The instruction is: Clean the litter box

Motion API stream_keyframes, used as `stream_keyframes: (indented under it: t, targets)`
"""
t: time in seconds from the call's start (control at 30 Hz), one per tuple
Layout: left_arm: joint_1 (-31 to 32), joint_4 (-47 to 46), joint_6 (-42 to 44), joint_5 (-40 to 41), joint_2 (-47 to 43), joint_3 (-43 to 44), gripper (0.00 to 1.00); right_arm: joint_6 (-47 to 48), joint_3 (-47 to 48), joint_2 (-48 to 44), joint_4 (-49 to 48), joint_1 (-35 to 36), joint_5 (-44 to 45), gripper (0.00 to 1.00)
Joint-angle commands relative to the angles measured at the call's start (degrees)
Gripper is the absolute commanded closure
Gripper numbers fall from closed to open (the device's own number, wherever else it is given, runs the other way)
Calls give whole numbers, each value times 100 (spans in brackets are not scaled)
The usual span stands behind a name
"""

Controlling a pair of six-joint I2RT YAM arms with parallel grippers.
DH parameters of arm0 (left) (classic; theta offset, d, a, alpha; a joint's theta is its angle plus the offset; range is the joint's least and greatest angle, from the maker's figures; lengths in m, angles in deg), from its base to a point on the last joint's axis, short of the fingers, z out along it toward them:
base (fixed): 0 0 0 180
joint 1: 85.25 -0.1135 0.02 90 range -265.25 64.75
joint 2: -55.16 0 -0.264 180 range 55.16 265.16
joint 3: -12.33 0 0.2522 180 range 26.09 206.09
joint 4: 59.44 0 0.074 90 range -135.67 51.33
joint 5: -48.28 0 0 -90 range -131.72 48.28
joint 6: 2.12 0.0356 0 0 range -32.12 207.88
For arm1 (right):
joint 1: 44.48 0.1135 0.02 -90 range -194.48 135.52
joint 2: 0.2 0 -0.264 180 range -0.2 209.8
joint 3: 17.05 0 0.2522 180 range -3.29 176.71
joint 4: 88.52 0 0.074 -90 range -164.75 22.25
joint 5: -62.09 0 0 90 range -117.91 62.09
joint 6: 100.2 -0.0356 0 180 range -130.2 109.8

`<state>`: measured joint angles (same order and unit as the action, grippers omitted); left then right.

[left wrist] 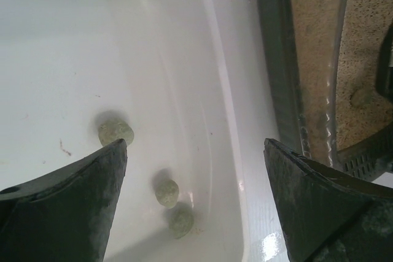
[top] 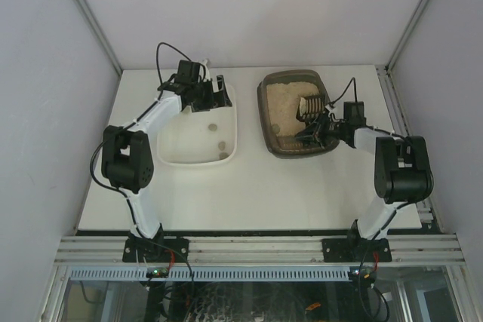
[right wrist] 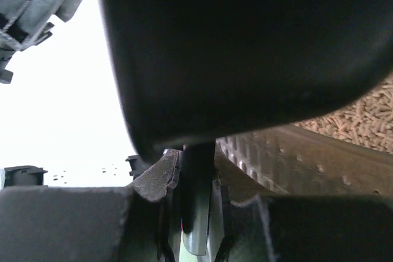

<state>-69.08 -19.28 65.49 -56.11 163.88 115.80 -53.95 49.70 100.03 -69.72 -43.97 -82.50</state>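
While the left arm is reaching out over the white tub (top: 185, 145), its gripper (left wrist: 195, 145) is hovering above the tub's far end, near the right-hand wall, with both dark fingers (left wrist: 80, 200) spread wide and nothing between them. Three small greenish-grey lumps (left wrist: 115, 131) are lying on the tub's white floor, one apart from the other two, which are touching or nearly so. The litter box (top: 263, 111) is sitting on the white table (top: 249, 194) just to the right of the tub, long sides facing each other with only a narrow strip of table between them; its dark brown rim is showing along the right edge of the left wrist view, with tan litter (top: 285, 99) lying inside. The right arm is bending in from the right side of the table, and the right gripper (top: 315, 132) is hanging over the near right part of the litter box, its fingers (right wrist: 156, 179) pinching shut on the thin handle of a black slotted scoop (top: 313, 103). The scoop's head is pointing toward the far end of the box, over the litter (whether it is touching the litter I cannot tell). From the right wrist, the scoop's dark underside is filling most of the view, with litter showing past it at the right edge.
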Motion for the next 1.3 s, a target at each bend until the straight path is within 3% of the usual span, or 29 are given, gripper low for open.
stream_keyframes:
  t: [0.0, 0.07, 0.17, 0.27, 0.37, 0.5, 0.63, 0.67, 0.77, 0.9, 1.0, 1.03, 1.17, 1.27]
  targets:
    - [57, -55, 279, 226, -299, -72, 4, -592, -117, -350, -2111, 156, -415, 100]
    - [74, -55, 344, 285, -312, -85, 4, -866, -23, -160, -2522, 231, -867, 100]
    - [104, -60, 421, 279, -357, -126, 5, -1495, -458, -156, -3539, 26, -584, 100]
    - [123, -52, 476, 291, -415, -153, 5, -1003, -77, 87, -2745, 385, -901, 100]
    - [132, -20, 544, 339, -488, -179, 5, -1108, -333, -114, -2930, 153, -585, 100]
    - [133, -12, 585, 337, -580, -263, 5, -833, -27, 95, -2414, 431, -866, 100]
    - [150, 24, 652, 357, -647, -312, 5, -1900, -551, -1, -3914, 37, -793, 100]
    - [158, 22, 663, 356, -663, -339, 5, -1844, -455, 77, -3785, 142, -821, 100]
    - [170, 97, 741, 373, -661, -287, 5, -736, 101, 148, -2015, 584, -957, 100]
    - [181, 198, 798, 434, -666, -241, 5, -1434, -352, -144, -2966, -19, -801, 100]
    - [193, 192, 780, 400, -645, -232, 5, -644, 81, 83, -1549, 408, -910, 100]
    - [201, 209, 782, 398, -624, -220, 5, -656, 84, 114, -1556, 514, -1020, 100]
    - [225, 234, 774, 397, -612, -184, 5, -2322, -864, -27, -4018, -107, -956, 100]
    - [240, 227, 780, 367, -610, -182, 6, -2099, -639, 175, -3585, 331, -1180, 100]
